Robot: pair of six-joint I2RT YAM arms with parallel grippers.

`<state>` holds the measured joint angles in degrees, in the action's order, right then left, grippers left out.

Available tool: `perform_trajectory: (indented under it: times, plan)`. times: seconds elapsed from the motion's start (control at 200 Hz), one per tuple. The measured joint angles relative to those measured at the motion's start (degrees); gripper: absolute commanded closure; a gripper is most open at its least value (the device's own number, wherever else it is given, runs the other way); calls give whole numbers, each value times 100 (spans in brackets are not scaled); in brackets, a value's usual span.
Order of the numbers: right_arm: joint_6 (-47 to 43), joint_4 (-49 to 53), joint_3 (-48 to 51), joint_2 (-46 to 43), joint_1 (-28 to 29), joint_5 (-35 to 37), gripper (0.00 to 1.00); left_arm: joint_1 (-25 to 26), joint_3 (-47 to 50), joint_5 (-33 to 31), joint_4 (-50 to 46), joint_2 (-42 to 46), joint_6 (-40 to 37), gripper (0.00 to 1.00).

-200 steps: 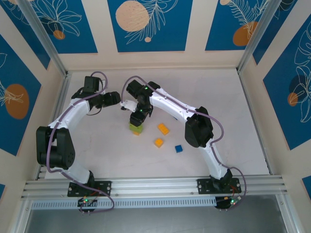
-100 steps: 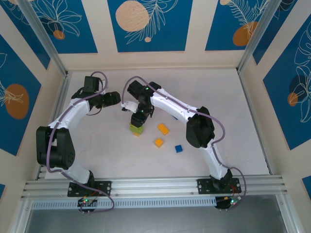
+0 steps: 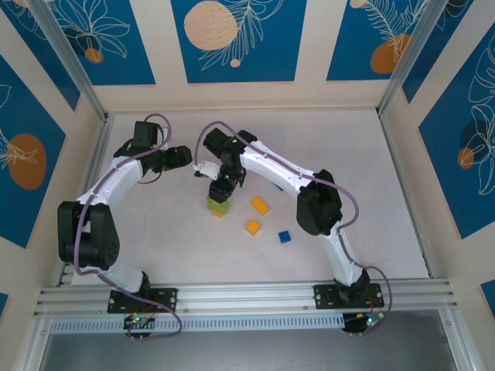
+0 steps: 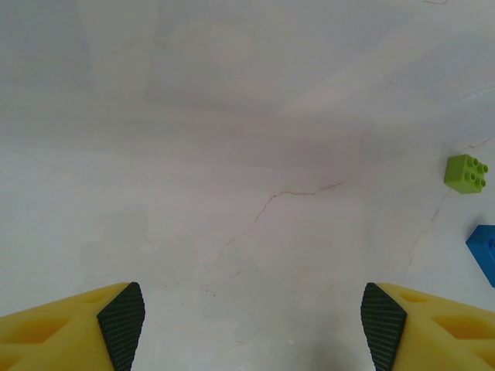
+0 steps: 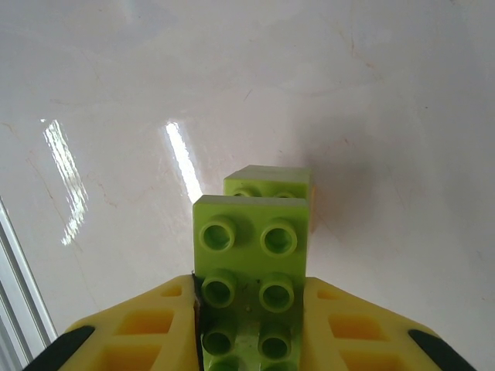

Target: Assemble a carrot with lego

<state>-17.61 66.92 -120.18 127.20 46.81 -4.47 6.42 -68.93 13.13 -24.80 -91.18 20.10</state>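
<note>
The right pincer (image 5: 251, 340) is clenched on a long green lego (image 5: 251, 255) (it has 2 rows of round bumps on top). Its yellow fingers (image 5: 147, 328) squeeze the brick from both sides. Just past the held brick, a second green lego (image 5: 269, 182) sits on some orange lego, with a bit of orange peeking out at its side. I cannot tell if the 2 green bricks touch.

From above, the right pincer (image 3: 221, 188) hangs near the middle of the worktop (image 3: 155, 232), with green lego right under it. Close by, to the right, lie 2 orange bricks (image 3: 260, 205) (image 3: 252, 226) and 1 blue brick (image 3: 284, 236), each on its own.

The left pincer (image 4: 251, 328) is released, its tips wide apart with nothing between them. From above, it (image 3: 184, 157) sits just left of the right one. In its own view, a small green brick (image 4: 466, 171) and a blue one (image 4: 483, 251) lie off to the right.
</note>
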Motion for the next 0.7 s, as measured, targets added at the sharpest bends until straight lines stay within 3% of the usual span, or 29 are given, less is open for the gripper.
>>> perform_trajectory:
  times: [0.7]
  plan:
    - [142, -44, 103, -66, -4, 35, 70, -4, 0, 39, 24, 0, 0, 23]
